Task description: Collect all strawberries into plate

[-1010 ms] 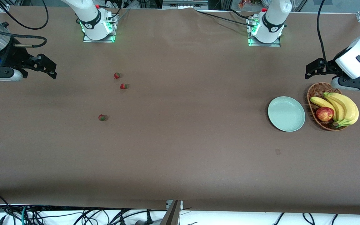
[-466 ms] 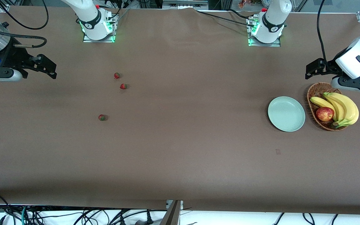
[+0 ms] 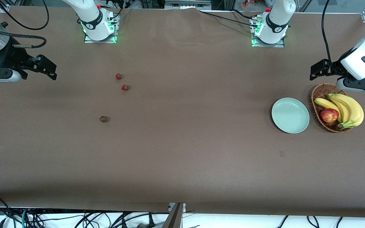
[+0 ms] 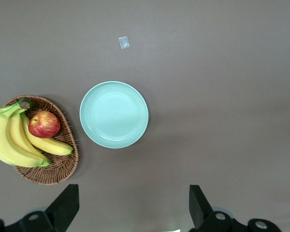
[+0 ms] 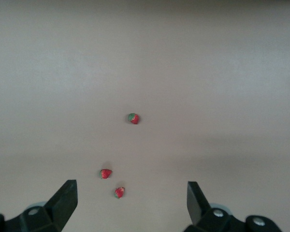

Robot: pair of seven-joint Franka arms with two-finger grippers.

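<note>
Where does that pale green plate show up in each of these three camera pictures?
Front view: the plate lies toward the left arm's end of the table, beside the wicker basket.
Left wrist view: the plate sits near the middle, beside the same basket.
Right wrist view: not in it.
Shared landmark: the basket.

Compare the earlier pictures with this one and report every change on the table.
Nothing has visibly changed: the three strawberries, the plate and the basket lie where they were, and the left gripper and right gripper stay open and empty at their ends of the table.
</note>
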